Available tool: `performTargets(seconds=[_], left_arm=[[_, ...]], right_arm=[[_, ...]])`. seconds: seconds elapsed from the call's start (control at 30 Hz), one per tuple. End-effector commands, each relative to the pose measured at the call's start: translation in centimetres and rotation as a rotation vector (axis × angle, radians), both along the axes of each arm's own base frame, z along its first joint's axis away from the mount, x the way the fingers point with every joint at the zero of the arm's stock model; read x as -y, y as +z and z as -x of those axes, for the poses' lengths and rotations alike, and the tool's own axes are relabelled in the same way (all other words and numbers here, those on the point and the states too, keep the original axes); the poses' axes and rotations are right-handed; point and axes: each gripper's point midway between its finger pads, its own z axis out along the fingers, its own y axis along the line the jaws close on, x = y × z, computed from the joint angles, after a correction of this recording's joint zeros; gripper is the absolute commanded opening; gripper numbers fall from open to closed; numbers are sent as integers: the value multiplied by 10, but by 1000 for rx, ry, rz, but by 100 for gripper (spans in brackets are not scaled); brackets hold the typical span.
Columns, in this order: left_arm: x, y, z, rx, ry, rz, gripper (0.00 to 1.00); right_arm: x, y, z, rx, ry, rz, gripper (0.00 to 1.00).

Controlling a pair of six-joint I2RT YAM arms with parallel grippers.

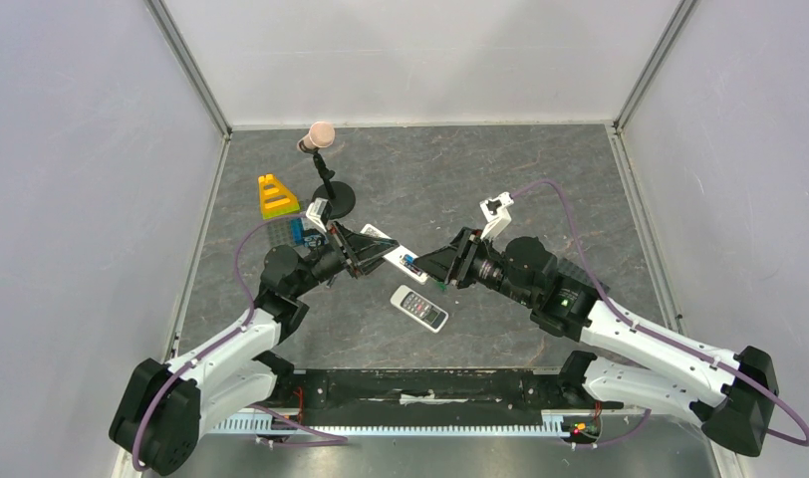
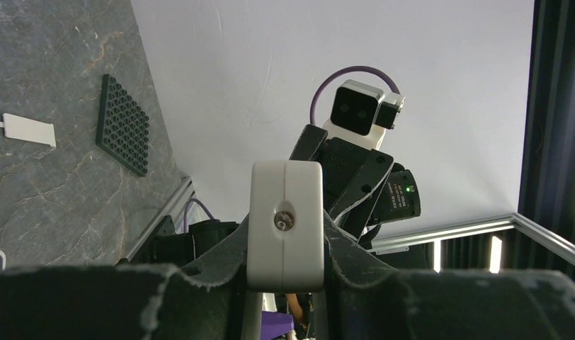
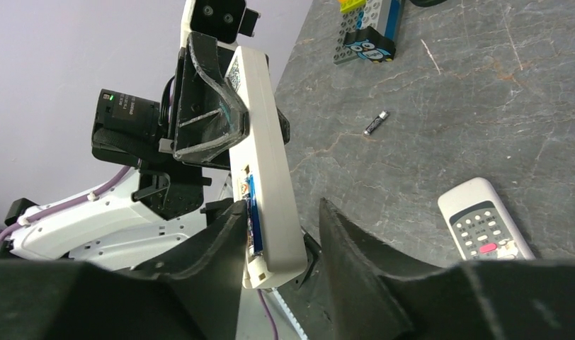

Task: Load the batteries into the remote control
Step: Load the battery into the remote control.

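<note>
- Held aloft over the grey marbled tabletop (image 1: 430,179): a long, slim white plastic remote control (image 3: 265,142), back side showing, battery bay uncovered.
- Clamped tight across the upper half of that remote control by the left gripper (image 1: 359,249). From the left wrist view, only the blunt white end seen, wedged between the two fingers.
- Seated in the open bay near the lower end: a thin blue cylindrical battery (image 3: 251,212).
- Straddled at that lower end by the right gripper (image 3: 280,212), jaws partly apart and not clamped. One finger (image 3: 221,248) close against the bay side beside the blue battery, the other standing off the opposite edge with a visible gap.
- Lying loose on the tabletop beyond the held remote, apart from both grippers: a small dark cylindrical battery (image 3: 376,122).
- Resting face up on the tabletop, just nearer the arm bases than the held remote in the top view, touched by neither gripper: a shorter, wider white remote with a grey button face (image 3: 483,227) and one pink key.
- Lying flat on the tabletop in the left wrist view: a small white plastic cover with a tab (image 2: 28,129), near a black studded plate (image 2: 123,124).
</note>
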Motion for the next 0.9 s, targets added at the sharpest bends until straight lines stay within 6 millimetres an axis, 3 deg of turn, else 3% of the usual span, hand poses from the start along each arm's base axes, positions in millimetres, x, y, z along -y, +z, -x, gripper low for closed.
performTargets(seconds=[0.0,0.2,0.3,0.37,0.43,0.53,0.7,0.87], left_arm=[[1,23,1,115,-1,10,2],[0,21,2,111,0,8,2],[0,21,2,112,0,7,2],[0,20,2,114,0,5,2],[1,19,2,116,-1,0,2],[1,17,4,134,-5,-19,2],[2,12,4,194,-15,-109,2],[1,1,4,229,-20,-240,2]], right_arm=[[0,19,2,30,16,-31,39],[-2,15,2,20,27,-23,18],[-2,15,1,18,24,-23,18],[-1,16,0,15,18,-29,29],[1,16,-1,12,7,-33,54],[8,17,-4,18,-19,-28,76],[27,14,-12,47,-69,14,83],[64,-9,-30,100,-162,239,84]])
